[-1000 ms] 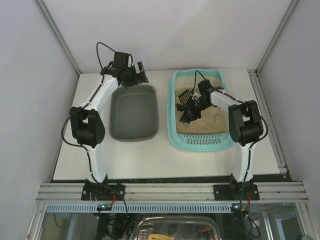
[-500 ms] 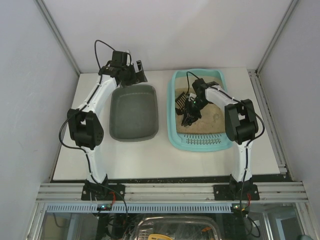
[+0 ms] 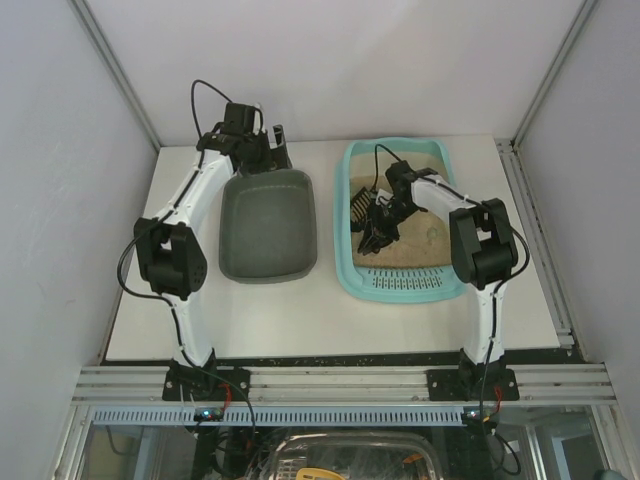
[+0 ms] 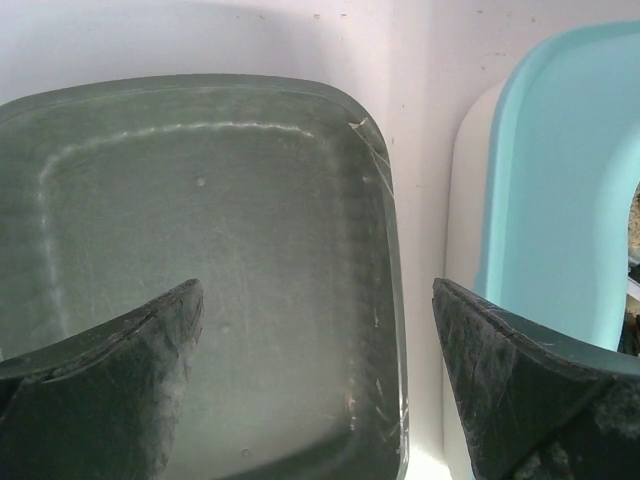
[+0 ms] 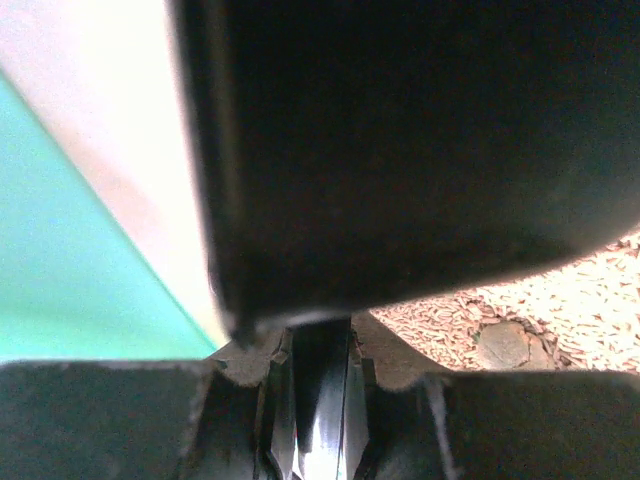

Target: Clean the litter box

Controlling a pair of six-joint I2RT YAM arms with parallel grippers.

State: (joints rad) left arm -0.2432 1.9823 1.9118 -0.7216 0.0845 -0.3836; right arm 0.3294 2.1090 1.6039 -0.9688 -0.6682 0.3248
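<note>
The light-turquoise litter box [image 3: 343, 262] lies on the right half of the table, with beige litter [image 3: 432, 236] and a slotted near end [image 3: 405, 281]. My right gripper [image 3: 387, 212] is inside it, shut on the handle [image 5: 320, 400] of a black slotted scoop [image 3: 361, 206]. The scoop head [image 5: 400, 140] fills the right wrist view, low over the litter [image 5: 560, 300] by the box's left wall [image 5: 80, 270]. A greyish clump [image 5: 505, 343] lies in the litter. My left gripper [image 3: 272, 150] is open and empty [image 4: 315, 300] above the far end of the dark grey tray [image 4: 200, 200].
The dark grey tray [image 3: 268, 225] sits left of the litter box, with a narrow strip of white table between them. The litter box rim [image 4: 550, 180] shows at the right of the left wrist view. White walls close in the table at the back and sides.
My right gripper and the scoop have moved toward the box's left wall and a little nearer. My left gripper has shifted slightly over the grey tray's far end.
</note>
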